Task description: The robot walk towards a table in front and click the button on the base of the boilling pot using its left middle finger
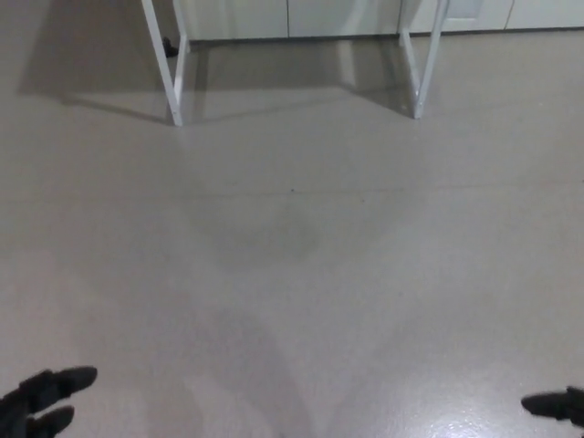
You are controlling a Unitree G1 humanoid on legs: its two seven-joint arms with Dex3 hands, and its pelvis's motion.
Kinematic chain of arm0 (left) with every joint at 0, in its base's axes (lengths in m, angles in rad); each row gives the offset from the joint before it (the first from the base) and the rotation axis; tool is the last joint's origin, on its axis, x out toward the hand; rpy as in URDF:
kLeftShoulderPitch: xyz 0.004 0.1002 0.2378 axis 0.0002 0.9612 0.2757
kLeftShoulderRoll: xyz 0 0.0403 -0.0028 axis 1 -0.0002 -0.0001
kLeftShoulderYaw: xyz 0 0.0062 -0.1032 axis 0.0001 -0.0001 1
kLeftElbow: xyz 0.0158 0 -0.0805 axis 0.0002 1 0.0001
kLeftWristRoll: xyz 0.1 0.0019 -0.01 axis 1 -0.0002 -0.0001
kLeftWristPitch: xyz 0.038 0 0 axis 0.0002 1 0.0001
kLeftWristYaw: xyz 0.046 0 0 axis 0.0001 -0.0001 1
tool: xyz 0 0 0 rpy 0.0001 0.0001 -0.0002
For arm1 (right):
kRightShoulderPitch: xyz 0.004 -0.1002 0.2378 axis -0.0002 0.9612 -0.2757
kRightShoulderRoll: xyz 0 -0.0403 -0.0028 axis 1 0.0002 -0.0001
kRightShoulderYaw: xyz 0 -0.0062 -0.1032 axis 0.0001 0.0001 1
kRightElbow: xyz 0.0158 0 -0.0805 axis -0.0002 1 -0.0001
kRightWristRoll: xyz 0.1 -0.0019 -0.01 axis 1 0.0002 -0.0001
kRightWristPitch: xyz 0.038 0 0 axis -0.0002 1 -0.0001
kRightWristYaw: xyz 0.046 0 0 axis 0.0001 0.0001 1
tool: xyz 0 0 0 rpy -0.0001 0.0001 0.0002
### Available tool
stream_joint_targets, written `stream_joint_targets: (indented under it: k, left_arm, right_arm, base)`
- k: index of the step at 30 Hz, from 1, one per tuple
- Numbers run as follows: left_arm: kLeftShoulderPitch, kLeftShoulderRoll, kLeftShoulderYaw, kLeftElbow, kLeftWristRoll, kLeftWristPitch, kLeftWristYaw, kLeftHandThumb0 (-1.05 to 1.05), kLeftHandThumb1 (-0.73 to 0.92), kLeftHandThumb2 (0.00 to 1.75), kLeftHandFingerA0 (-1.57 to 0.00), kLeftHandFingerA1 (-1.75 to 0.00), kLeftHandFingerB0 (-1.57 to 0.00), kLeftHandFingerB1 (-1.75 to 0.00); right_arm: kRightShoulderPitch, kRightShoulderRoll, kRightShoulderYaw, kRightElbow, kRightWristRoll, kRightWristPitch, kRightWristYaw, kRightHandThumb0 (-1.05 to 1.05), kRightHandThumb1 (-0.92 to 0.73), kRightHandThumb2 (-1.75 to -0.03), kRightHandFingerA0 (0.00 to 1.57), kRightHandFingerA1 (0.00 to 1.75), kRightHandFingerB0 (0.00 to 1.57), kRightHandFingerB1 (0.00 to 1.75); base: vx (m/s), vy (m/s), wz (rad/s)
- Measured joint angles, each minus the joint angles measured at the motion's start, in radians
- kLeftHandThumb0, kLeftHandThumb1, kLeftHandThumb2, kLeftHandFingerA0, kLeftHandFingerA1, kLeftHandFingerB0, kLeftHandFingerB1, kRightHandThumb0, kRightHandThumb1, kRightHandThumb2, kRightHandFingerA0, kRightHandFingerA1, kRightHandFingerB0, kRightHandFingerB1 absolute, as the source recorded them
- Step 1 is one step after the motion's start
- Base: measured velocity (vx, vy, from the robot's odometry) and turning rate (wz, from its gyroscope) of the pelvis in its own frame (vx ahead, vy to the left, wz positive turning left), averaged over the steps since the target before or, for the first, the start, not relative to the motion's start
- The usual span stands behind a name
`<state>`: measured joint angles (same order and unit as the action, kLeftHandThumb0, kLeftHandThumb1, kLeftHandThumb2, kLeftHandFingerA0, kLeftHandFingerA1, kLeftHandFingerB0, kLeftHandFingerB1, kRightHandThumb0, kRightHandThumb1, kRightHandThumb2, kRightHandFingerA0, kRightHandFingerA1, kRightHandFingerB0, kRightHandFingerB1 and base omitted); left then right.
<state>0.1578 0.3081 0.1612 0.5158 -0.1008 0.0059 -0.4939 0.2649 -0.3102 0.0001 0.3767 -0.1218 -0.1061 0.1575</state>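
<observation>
Mostly the grey floor (292, 274) filled the head view, bare and faintly shadowed. Two white table legs (162, 64) stood at the top edge, against pale cupboard fronts (338, 16). No pot or button showed. The left hand (41, 401) sat at the bottom corner, fingers spread, holding nothing. Of the right hand (557, 406) only a fingertip showed; I cannot tell its state.

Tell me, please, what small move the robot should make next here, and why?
Probably keep walking forward. Only the white table legs show at the top of the view, with bare floor between them and the robot; the tabletop is out of frame, and the left hand hangs low, holding nothing.
</observation>
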Motion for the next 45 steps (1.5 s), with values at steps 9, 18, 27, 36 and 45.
stream_joint_targets:
  k: [9, 18, 27, 36, 45]
  left_arm:
    - [0.072, 0.005, -0.023, -0.024, 0.007, 0.001, 0.016, -0.04, 0.36, 0.83, -0.23, -0.53, -0.16, -0.49]
    - [0.103, 0.010, -0.053, -0.027, 0.018, -0.001, 0.031, -0.10, 0.34, 0.82, -0.26, -0.54, -0.17, -0.49]
    - [0.110, 0.008, -0.072, -0.027, 0.021, -0.011, 0.040, -0.14, 0.50, 0.55, -0.41, -0.39, -0.32, -0.34]
    - [0.107, 0.009, -0.089, -0.008, 0.028, -0.021, 0.046, -0.18, 0.49, 0.55, -0.42, -0.38, -0.32, -0.33]
    - [0.103, 0.040, -0.106, 0.010, 0.052, -0.044, 0.070, -0.20, 0.49, 0.55, -0.41, -0.39, -0.32, -0.34]
  right_arm:
    - [0.062, 0.006, 0.008, 0.025, 0.000, -0.039, 0.002, -0.44, -0.34, -0.65, 0.72, 0.56, 0.55, 0.52]
    - [0.089, 0.005, 0.011, 0.047, -0.007, -0.070, -0.003, -0.44, -0.34, -0.65, 0.74, 0.56, 0.55, 0.52]
    - [0.102, -0.003, 0.013, 0.065, -0.022, -0.098, -0.022, -0.45, -0.34, -0.66, 0.71, 0.56, 0.54, 0.52]
    - [0.102, -0.005, 0.018, 0.087, -0.031, -0.118, -0.029, -0.45, -0.33, -0.65, 0.74, 0.56, 0.56, 0.53]
    - [0.097, -0.001, 0.030, 0.085, -0.041, -0.132, -0.036, -0.45, -0.33, -0.65, 0.74, 0.57, 0.57, 0.53]
  base:
    - [0.15, 0.259, -0.16]
    - [0.19, -0.053, 0.08]
    - [0.31, -0.104, 0.12]
    - [0.28, 0.124, -0.17]
    - [0.29, 0.130, 0.02]
